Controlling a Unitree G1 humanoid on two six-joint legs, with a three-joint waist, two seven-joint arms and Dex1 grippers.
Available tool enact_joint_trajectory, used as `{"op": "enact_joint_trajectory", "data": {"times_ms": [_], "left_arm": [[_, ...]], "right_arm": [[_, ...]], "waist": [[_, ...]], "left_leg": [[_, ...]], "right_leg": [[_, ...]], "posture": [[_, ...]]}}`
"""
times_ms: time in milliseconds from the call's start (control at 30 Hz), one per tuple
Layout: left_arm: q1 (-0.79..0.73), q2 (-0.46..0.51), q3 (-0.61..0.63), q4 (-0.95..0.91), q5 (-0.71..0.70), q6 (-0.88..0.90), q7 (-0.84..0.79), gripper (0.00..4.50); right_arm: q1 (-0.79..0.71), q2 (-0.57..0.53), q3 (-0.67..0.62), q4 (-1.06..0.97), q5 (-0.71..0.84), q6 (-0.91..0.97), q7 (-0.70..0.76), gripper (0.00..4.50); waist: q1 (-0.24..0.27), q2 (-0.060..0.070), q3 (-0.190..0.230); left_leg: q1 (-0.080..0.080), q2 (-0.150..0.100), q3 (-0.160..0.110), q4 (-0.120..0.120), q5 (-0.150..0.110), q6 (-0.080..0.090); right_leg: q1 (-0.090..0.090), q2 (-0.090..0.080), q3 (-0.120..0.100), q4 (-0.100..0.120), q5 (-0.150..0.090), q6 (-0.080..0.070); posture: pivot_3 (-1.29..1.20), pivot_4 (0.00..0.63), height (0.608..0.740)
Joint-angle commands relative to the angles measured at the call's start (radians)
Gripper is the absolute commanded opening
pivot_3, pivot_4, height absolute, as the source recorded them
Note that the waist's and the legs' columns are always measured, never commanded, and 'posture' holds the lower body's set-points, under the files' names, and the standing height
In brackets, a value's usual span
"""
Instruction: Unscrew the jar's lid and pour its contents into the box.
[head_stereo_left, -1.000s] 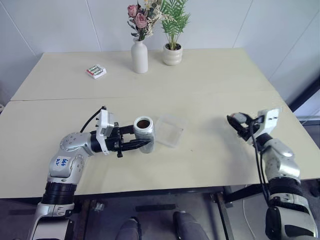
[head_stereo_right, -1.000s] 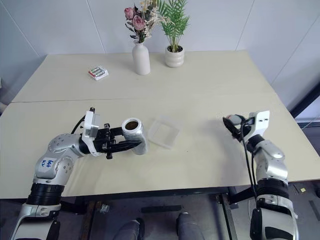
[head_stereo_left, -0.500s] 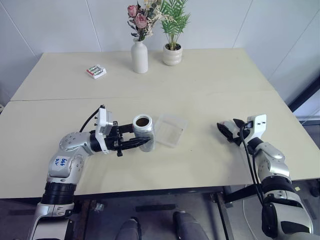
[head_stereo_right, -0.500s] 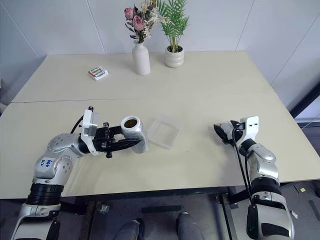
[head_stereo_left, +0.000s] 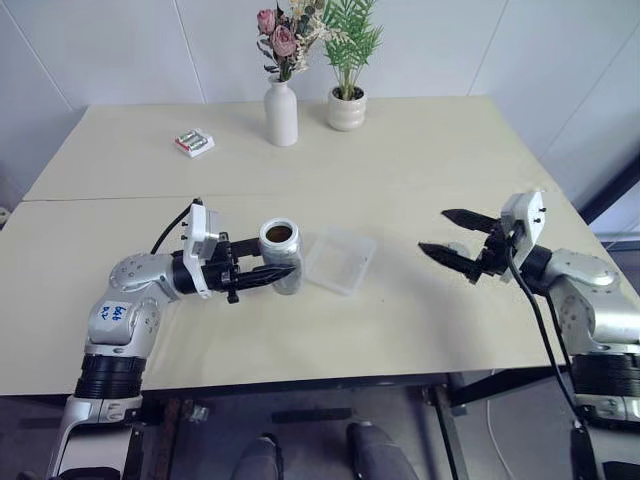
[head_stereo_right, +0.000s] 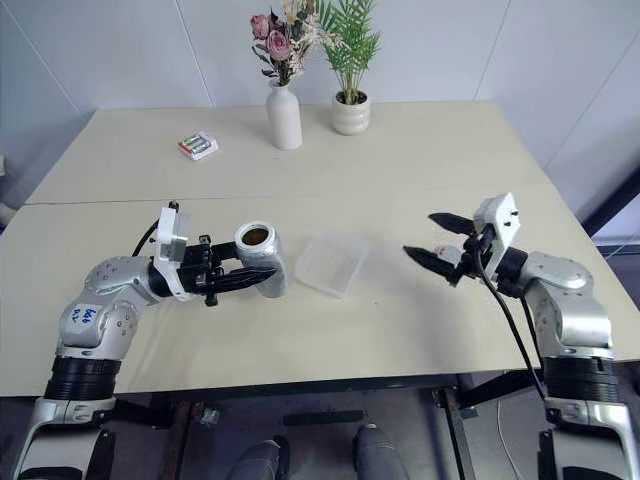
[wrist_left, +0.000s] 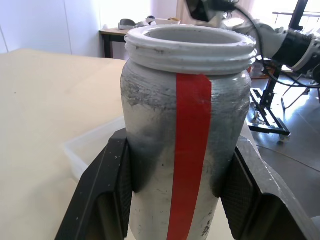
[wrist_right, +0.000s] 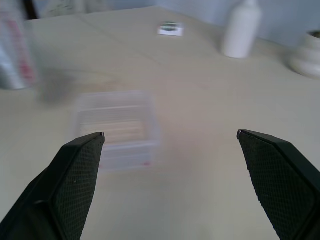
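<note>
The jar (head_stereo_left: 281, 258) is a silvery-grey cylinder with a red stripe. It stands upright and has no cap on, just left of the box (head_stereo_left: 342, 261). My left gripper (head_stereo_left: 284, 272) is shut on the jar, one black finger (wrist_left: 107, 192) on each side of its body (wrist_left: 185, 105). The contents (head_stereo_left: 282, 237) show as dark brown bits in its open mouth. The box is a shallow clear plastic tub lying flat on the table. To its right my right gripper (head_stereo_left: 434, 231) hangs above the table, open with nothing between its fingers (wrist_right: 75, 182), pointing toward the box (wrist_right: 117, 125). The lid is partly hidden by my right gripper's fingers.
At the back of the cream table (head_stereo_left: 420, 150) stand a white flower vase (head_stereo_left: 281, 116) and a potted plant (head_stereo_left: 346, 108). A small red-green-white pack (head_stereo_left: 193, 142) lies at the back left. A seam crosses the table behind the jar.
My right gripper rose higher above the table, swung toward the box and went from partly open to fully open. The left gripper kept the jar beside the box.
</note>
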Motion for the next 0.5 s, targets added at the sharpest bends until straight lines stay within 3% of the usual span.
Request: {"op": "enact_joint_trajectory", "data": {"times_ms": [33, 267, 500], "left_arm": [[-0.058, 0.004, 0.018, 0.048, 0.045, -0.071, 0.032, 1.94], [-0.117, -0.024, -0.028, 0.137, 0.189, -0.167, 0.164, 1.94], [-0.185, -0.064, -0.080, 0.200, 0.236, -0.219, 0.155, 1.94]], "right_arm": [[0.025, -0.066, 0.012, -0.174, 0.066, 0.092, 0.048, 4.48], [0.086, -0.066, -0.034, -0.261, 0.083, 0.118, -0.028, 4.48], [0.105, -0.034, -0.055, -0.307, 0.117, 0.129, -0.095, 4.48]], "waist": [[0.003, 0.000, 0.000], [0.025, 0.000, 0.000], [0.030, 0.000, 0.000]], "left_leg": [[0.000, 0.000, 0.000, 0.000, 0.000, 0.000], [-0.001, 0.000, 0.000, 0.000, 0.000, 0.001], [-0.002, 0.000, 0.000, 0.000, -0.001, 0.002]], "right_leg": [[0.000, 0.000, 0.000, 0.000, 0.000, 0.000], [0.000, 0.000, 0.000, -0.003, 0.000, 0.001], [0.000, -0.001, 0.000, -0.005, 0.001, 0.001]], "posture": [[0.00, 0.150, 0.740], [0.00, 0.150, 0.740], [0.00, 0.150, 0.740]]}}
